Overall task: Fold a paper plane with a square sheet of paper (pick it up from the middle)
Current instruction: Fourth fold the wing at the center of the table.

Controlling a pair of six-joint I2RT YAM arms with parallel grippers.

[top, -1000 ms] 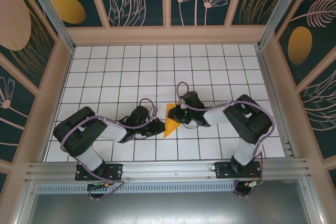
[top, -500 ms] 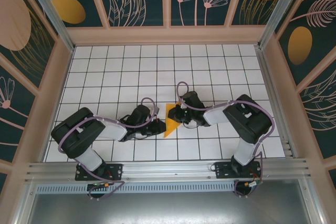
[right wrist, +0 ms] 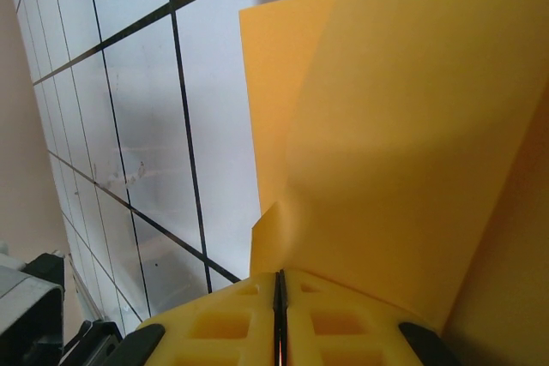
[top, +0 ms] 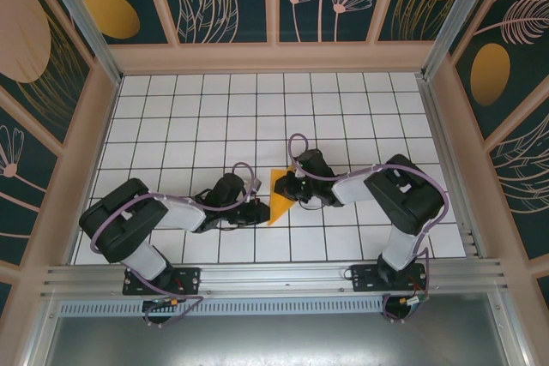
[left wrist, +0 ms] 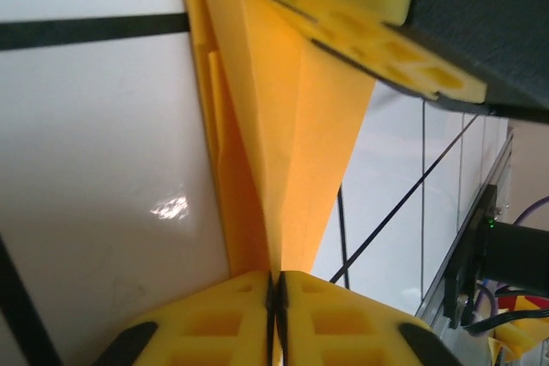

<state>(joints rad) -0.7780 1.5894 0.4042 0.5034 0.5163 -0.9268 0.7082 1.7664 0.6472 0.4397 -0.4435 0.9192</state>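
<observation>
Orange-yellow thin sheet of paper [top: 278, 198], creased into a pointed wedge, lies on the white grid-tiled tabletop [top: 171, 117] between the two grippers. Left of the paper, open tiles run out to the tan side wall [top: 81, 152], crossed only by the black left arm [top: 129, 216]. The left gripper [top: 260, 209] meets the paper's lower left edge. Its wrist view shows the yellow fingers [left wrist: 214, 323] pressed together, with the folded edge pinched in their seam. Beyond the paper, rows of open tiles reach the tan back wall [top: 274, 57]. At the paper's right edge the right gripper [top: 290, 188] is likewise clamped tight on a flap that bulges upward. Right of the paper, the black right arm [top: 403, 190] takes up much of the tiles. From above, both grippers cover the pinched edges, and how many layers each one holds cannot be made out.
</observation>
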